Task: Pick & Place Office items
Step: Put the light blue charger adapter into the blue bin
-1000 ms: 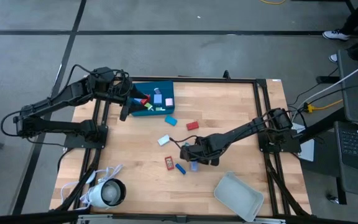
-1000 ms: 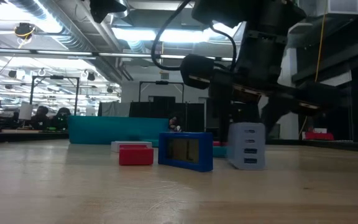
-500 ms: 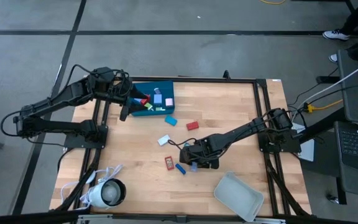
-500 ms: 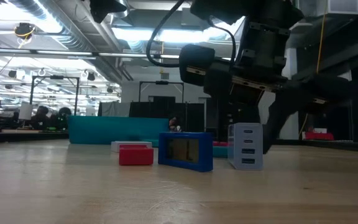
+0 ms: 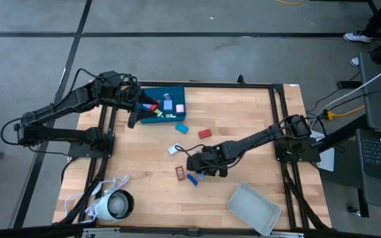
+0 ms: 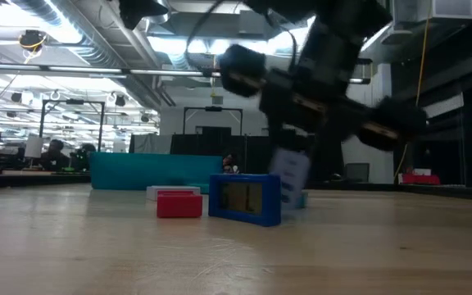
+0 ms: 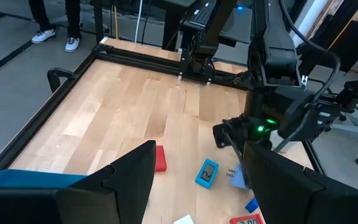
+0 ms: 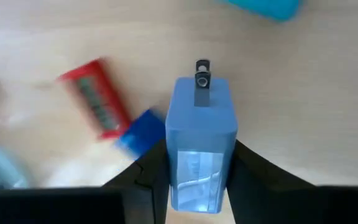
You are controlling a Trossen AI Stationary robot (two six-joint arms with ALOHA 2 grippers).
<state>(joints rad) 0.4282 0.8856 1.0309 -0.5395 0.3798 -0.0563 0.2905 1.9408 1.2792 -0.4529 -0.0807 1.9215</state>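
My right gripper (image 5: 202, 169) hangs over the table's middle, shut on a light blue block with two metal prongs (image 8: 201, 134); the low view shows this block (image 6: 289, 174) tilted above the wood. Beside it lie a red piece (image 5: 180, 173) and a blue piece (image 5: 192, 178). Farther off lie a white piece (image 5: 174, 149), a red block (image 5: 205, 133) and a light blue piece (image 5: 181, 127). Several small pieces sit inside the teal tray (image 5: 152, 119). My left gripper (image 5: 133, 116) waits open at that tray's left edge. My right gripper pinches the light blue block by its two long side faces (image 8: 174, 155) between both fingers (image 8: 241, 177), coming from above. The pronged end (image 8: 202, 74) sticks out past the fingertips. The block is lifted clear of the table and tilted.
A grey tray (image 5: 253, 208) lies near the table's near right corner. A white round corded device (image 5: 114, 205) sits at the near left corner. A blue clock-like piece (image 6: 244, 199) and a red block (image 6: 179, 205) stand in front of the low camera. Bare wood stretches in front of the red block.
My right gripper has risen and shifted slightly toward the table's left, carrying the light blue block. The block stood upright on the table a second ago; now it is lifted clear and tipped.
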